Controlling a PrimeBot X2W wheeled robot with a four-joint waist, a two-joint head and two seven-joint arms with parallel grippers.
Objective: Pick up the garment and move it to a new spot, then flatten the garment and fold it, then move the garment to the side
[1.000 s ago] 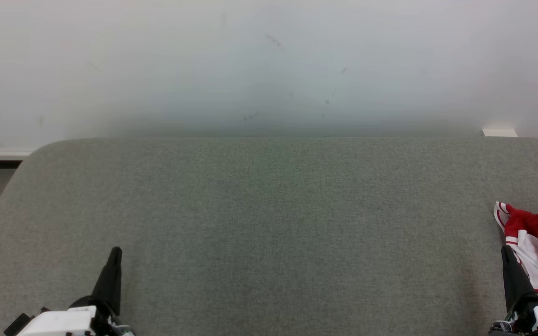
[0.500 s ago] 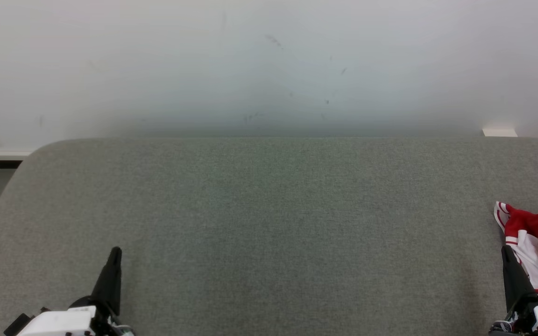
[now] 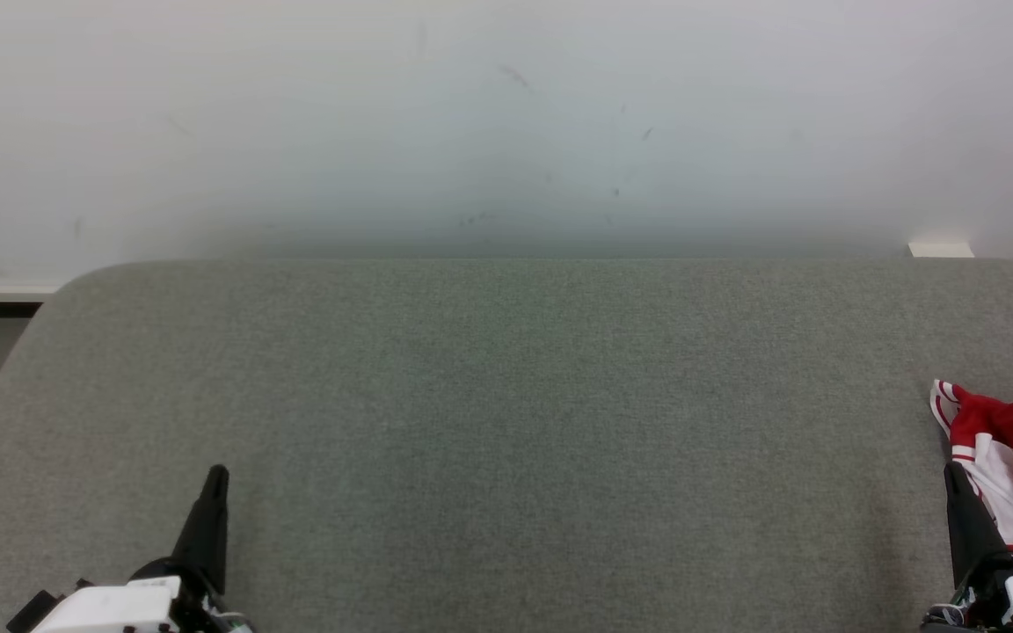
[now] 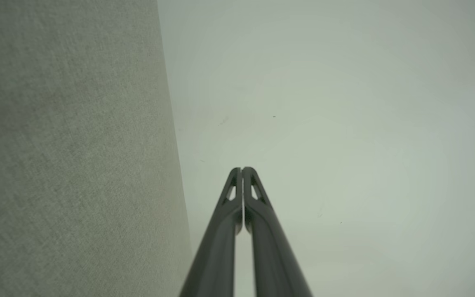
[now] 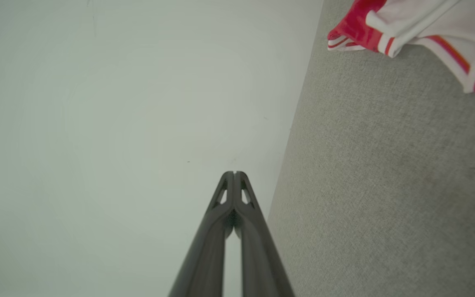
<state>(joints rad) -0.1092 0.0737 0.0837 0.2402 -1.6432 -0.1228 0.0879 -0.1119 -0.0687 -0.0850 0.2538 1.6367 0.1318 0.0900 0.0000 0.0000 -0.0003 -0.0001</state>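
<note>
Garment is lying crumpled at the grey tabletop's right edge, just beside the right end effector; both it and the left end effector are sitting pinched together, empty. Parting the right one first, then biting a bunched fold, is looking wisest.

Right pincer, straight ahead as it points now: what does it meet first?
Probably the pale wall beyond the grey surface; the right pincer is shut, and the garment lies off its line.
</note>
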